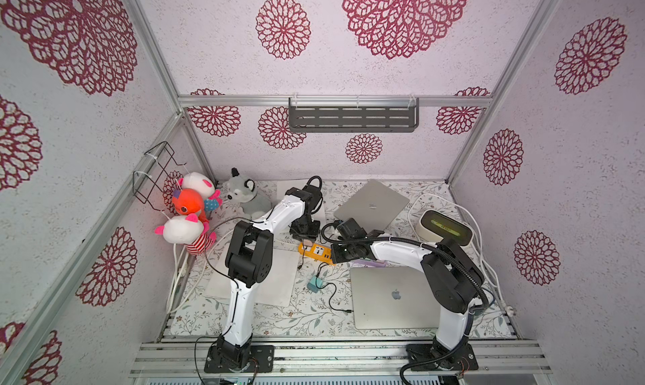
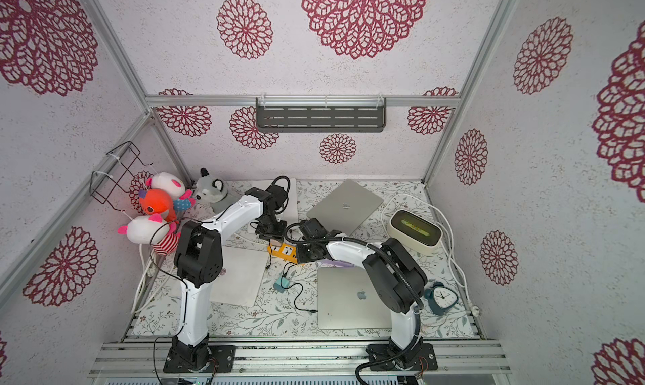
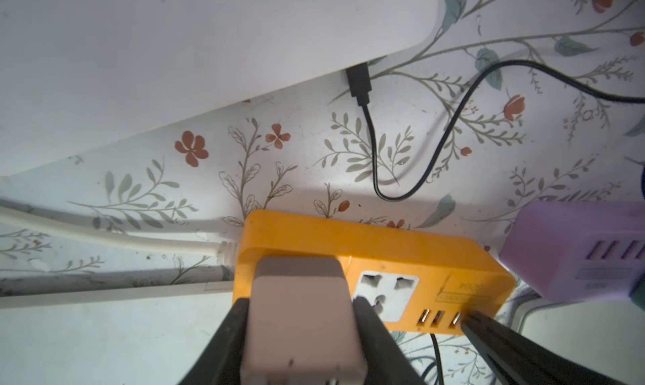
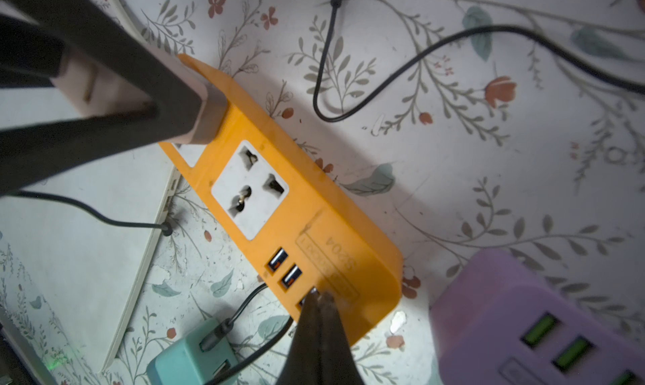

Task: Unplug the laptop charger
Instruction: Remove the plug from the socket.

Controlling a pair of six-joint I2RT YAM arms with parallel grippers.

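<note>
The laptop charger [image 3: 300, 317], a beige block, is plugged into the end socket of an orange power strip [image 3: 401, 247] on the flowered table. My left gripper [image 3: 301, 302] is shut on the charger, one black finger on each side. In the right wrist view the charger [image 4: 209, 118] shows between those fingers [image 4: 139, 69], seated on the strip [image 4: 349, 226]. My right gripper [image 4: 319, 294] is shut and empty, its tips pressed on the strip's other end by the USB ports. In both top views the arms meet over the strip [image 1: 316, 251] [image 2: 284, 251].
A purple power strip [image 4: 523, 313] lies just beyond the orange one. A teal adapter [image 4: 188, 355] with a black cable sits near it. A white laptop [image 1: 275, 278] and two silver laptops [image 1: 394, 296] [image 1: 371, 205] surround the strip. Plush toys [image 1: 188, 208] are at the back left.
</note>
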